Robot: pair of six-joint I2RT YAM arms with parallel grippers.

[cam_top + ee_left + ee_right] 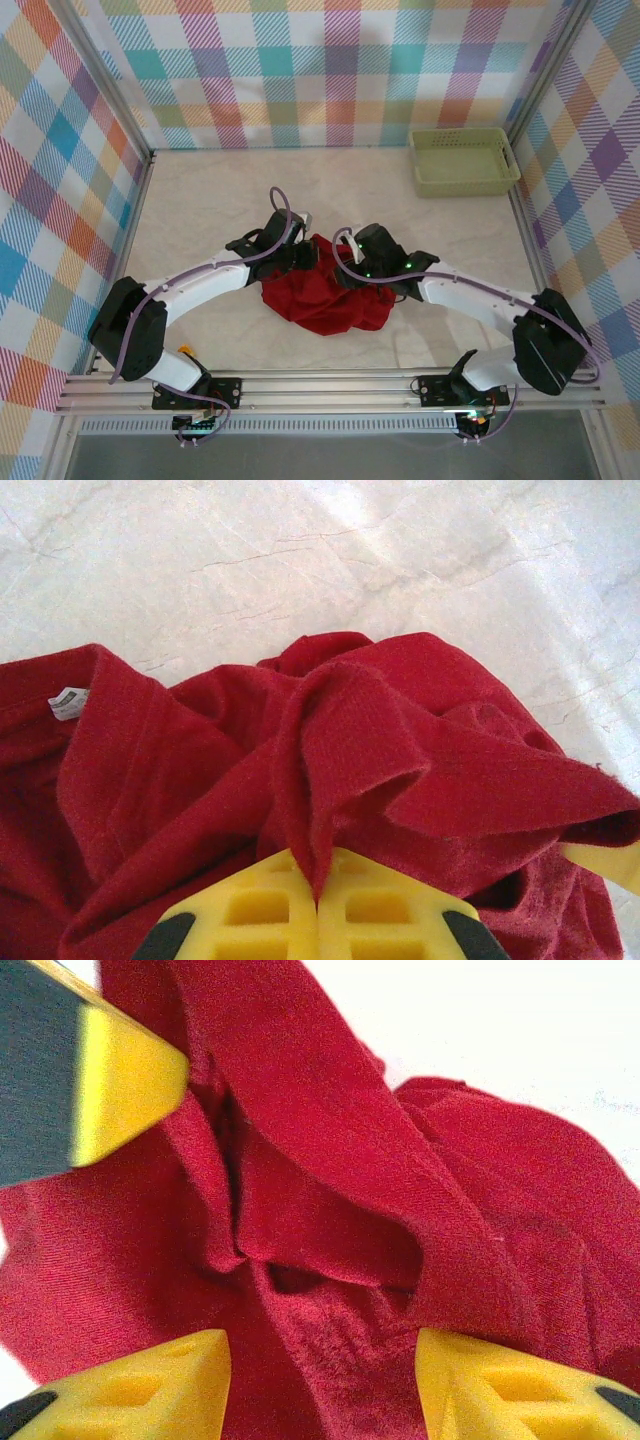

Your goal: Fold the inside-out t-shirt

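Left gripper (318, 905) clenched on a ridge of the crumpled deep-red cloth t-shirt (322, 298), heaped just ahead. Right gripper (322, 1385) released, jaws straddling folds. Risk: closing on several layers, dragging the heap.

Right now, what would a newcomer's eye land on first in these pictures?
A crumpled deep-red t-shirt lies heaped in the middle of the table. The left end effector is shut on a raised fold of it, while the right end effector stands open over the cloth. A pale green basket sits in the far right corner.
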